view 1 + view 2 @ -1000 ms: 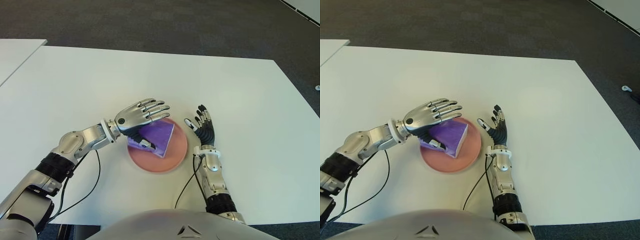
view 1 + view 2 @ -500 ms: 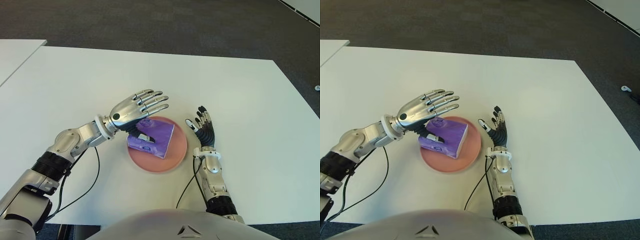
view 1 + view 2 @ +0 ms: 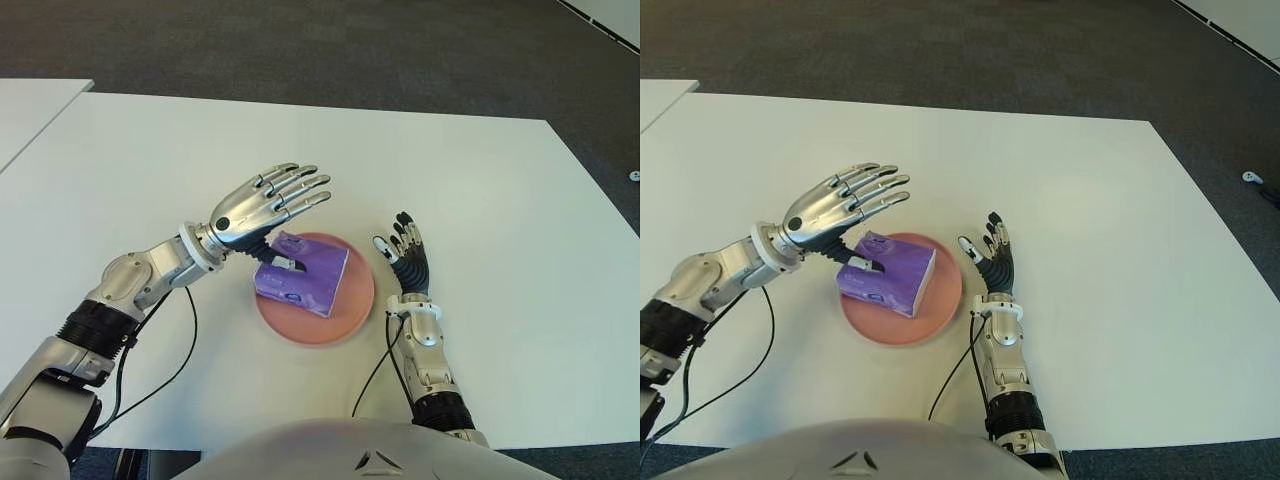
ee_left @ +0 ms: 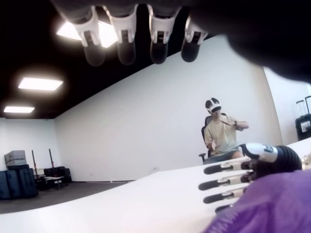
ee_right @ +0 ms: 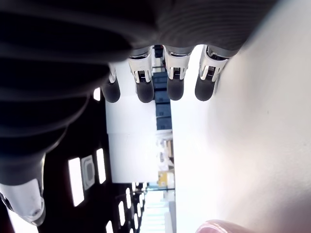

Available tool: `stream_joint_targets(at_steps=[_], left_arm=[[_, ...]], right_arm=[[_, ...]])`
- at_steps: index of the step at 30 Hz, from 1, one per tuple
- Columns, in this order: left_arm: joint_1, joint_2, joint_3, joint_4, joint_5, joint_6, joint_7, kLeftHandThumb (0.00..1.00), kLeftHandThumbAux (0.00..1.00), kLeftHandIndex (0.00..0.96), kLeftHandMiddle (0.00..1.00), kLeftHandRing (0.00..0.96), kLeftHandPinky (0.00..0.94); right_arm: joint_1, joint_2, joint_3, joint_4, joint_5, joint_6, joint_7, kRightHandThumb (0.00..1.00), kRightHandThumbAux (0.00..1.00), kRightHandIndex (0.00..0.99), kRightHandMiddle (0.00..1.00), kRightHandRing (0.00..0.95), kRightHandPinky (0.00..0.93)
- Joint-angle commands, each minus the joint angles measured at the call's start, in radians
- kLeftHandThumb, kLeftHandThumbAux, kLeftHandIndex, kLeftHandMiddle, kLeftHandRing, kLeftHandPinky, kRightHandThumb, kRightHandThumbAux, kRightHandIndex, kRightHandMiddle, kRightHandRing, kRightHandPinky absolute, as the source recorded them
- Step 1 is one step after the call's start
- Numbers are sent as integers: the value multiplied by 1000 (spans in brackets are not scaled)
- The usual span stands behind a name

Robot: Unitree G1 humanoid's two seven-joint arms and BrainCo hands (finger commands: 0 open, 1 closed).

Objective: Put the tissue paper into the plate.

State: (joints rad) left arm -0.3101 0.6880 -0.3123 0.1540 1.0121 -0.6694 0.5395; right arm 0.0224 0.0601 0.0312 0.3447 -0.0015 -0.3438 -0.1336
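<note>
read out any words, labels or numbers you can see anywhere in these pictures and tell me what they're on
No text can be read anywhere.
Purple tissue pack on the pink plate: small white marks along its lower front edge, too small to read.
Right hand, open beside the plate, and the white table: no markings visible.

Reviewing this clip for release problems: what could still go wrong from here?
The left hand is open, and its thumb is already clear above the purple tissue pack, so lifting away is unlikely to drag it. The pack lies toward the pink plate's left rim; a nudge could tip it out.
</note>
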Motion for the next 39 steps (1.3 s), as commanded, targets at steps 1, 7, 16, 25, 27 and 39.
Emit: stream_joint_targets(at_steps=[1, 7, 16, 25, 27, 39], left_arm=[[16, 9, 44, 6, -189, -74, -64, 176, 278, 0, 0, 0, 0], [32, 18, 49, 51, -575, -197, -249, 111, 355, 0, 0, 0, 0], [7, -37, 47, 203, -973, -252, -485, 23, 442, 0, 0, 0, 0], [77, -166, 94, 345, -1085, -136, -609, 0, 450, 0, 0, 0, 0], [95, -194, 106, 370, -1093, -91, -625, 0, 454, 0, 0, 0, 0], [223, -358, 179, 301, -1055, 156, -575, 0, 448, 0, 0, 0, 0]], right_arm=[[113, 38, 8, 78, -2, 106, -8, 136, 592, 0, 0, 0, 0], [116, 36, 14, 68, -1, 118, -6, 143, 589, 0, 0, 0, 0], [124, 39, 21, 56, -3, 128, -11, 148, 599, 0, 0, 0, 0], [123, 35, 24, 50, -2, 146, -12, 146, 594, 0, 0, 0, 0], [122, 33, 25, 51, -2, 144, -13, 142, 595, 0, 0, 0, 0], [121, 24, 25, 59, 3, 128, -2, 136, 596, 0, 0, 0, 0]])
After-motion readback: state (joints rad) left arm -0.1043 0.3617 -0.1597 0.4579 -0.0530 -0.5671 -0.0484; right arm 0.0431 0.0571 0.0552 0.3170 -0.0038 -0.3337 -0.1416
